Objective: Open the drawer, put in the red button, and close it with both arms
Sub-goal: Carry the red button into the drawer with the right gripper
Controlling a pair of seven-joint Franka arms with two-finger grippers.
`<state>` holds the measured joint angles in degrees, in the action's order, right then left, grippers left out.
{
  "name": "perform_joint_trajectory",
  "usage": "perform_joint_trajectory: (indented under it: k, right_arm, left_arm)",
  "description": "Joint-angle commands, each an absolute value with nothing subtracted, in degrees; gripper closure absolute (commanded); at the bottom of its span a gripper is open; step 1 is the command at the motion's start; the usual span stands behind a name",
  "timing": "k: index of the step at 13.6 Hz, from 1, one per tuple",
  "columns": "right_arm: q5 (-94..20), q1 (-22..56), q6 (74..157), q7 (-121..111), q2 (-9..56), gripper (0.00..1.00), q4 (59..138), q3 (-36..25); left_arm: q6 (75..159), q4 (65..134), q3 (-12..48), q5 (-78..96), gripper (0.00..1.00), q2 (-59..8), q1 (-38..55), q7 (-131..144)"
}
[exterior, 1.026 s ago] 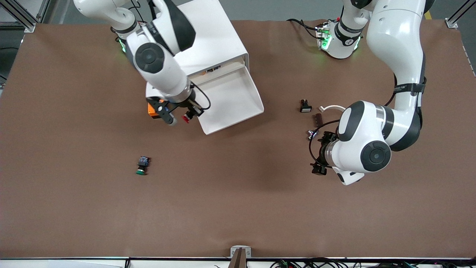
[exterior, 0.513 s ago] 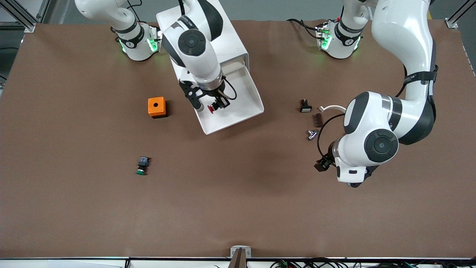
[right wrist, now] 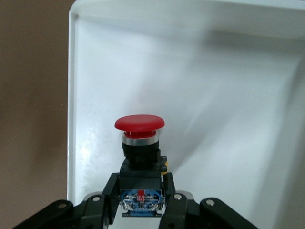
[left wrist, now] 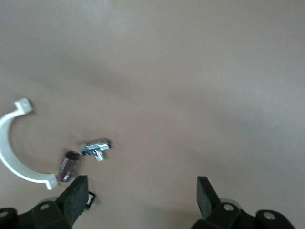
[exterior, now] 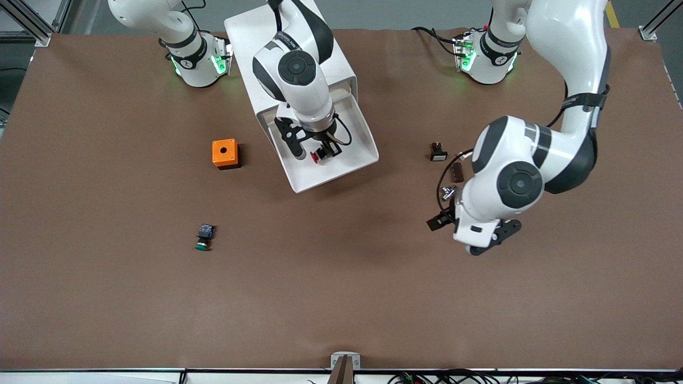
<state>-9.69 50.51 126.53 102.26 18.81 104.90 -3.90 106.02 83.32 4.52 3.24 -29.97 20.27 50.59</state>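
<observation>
The red button (exterior: 318, 157) has a round red cap and a black-and-blue body. My right gripper (exterior: 315, 152) is shut on its body and holds it over the pulled-out white drawer (exterior: 352, 140) of the white cabinet (exterior: 243, 32). In the right wrist view the red button (right wrist: 139, 123) lies sideways, with my right gripper (right wrist: 140, 183) clamped on its body. My left gripper (exterior: 488, 240) is over bare table toward the left arm's end. It is open and empty in the left wrist view (left wrist: 140, 191).
An orange box with a hole (exterior: 224, 153) stands beside the drawer. A green-capped button (exterior: 204, 238) lies nearer the front camera. A black switch (exterior: 438, 152), a brown piece (exterior: 457, 170) and a metal part (exterior: 447, 191) lie by the left arm. A white curved clip (left wrist: 9, 152) is there too.
My right gripper has carried the red button from beside the orange box to over the open drawer. My left arm has swung and its hand has turned nearly in place.
</observation>
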Motion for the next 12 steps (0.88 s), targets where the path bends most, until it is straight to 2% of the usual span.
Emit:
perform_joint_trajectory:
  k: [1, 2, 5, 8, 12]
  right_arm:
    - [-8.61, 51.07, 126.83, 103.8, 19.07, 0.2, 104.42, -4.48]
    - [-8.61, 51.06, 126.65, 103.89, 18.99, 0.0, 104.24, -4.57]
    - [-8.7, 49.66, 124.82, 102.66, 18.98, 0.0, 101.26, -4.75]
    - [-8.7, 45.98, 115.86, 92.42, 18.98, 0.0, 95.55, -4.75]
    - [-8.7, 39.4, 103.3, 69.48, 18.37, 0.0, 89.4, -4.92]
  left_arm:
    - [112.03, 90.25, 7.46, 2.9, 0.0, -27.25, 20.48, 51.49]
    - [113.97, 91.48, 8.6, 2.9, 0.0, -27.16, 20.48, 53.77]
    - [116.36, 92.02, 10.63, 2.64, 0.0, -27.95, 21.53, 56.77]
    - [118.29, 91.93, 10.46, 2.29, 0.0, -29.35, 26.79, 61.86]
    - [126.82, 92.02, 10.37, -1.3, 0.0, -32.6, 31.36, 65.39]
